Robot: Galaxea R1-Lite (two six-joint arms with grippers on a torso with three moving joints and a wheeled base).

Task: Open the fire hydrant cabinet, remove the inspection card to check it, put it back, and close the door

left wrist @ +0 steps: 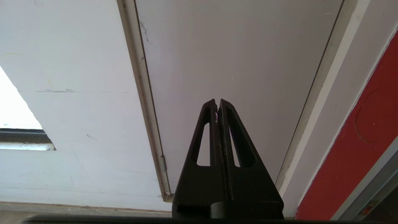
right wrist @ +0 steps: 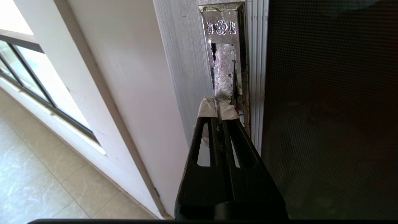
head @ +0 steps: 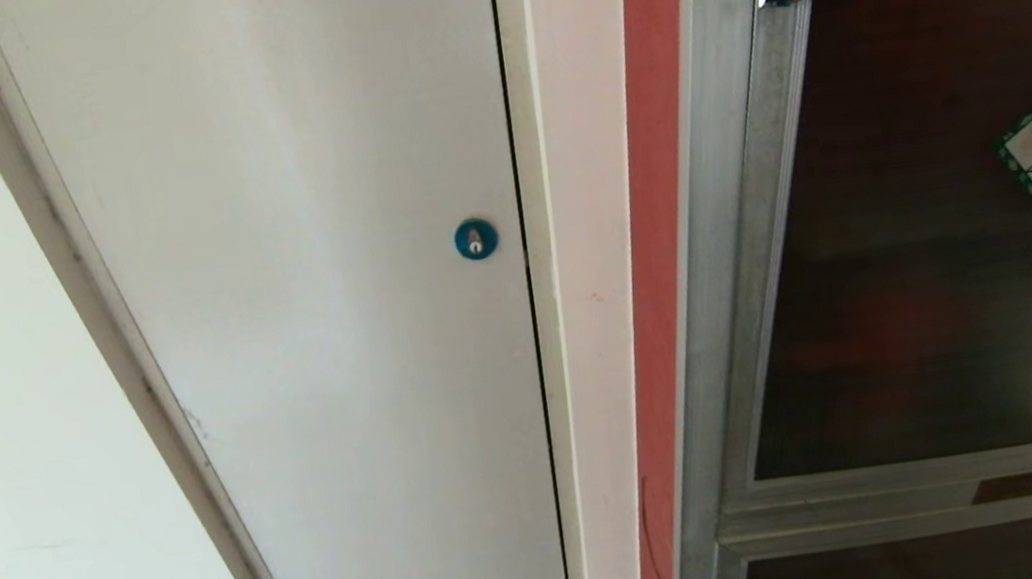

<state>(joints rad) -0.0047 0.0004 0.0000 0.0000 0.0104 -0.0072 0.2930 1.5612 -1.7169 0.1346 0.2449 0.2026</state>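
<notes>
With my right gripper (right wrist: 219, 107) pinched together, its taped tips at the recessed latch (right wrist: 224, 71) on the left edge of the closed door (head: 932, 302), I judged they might slip off before it released.
</notes>
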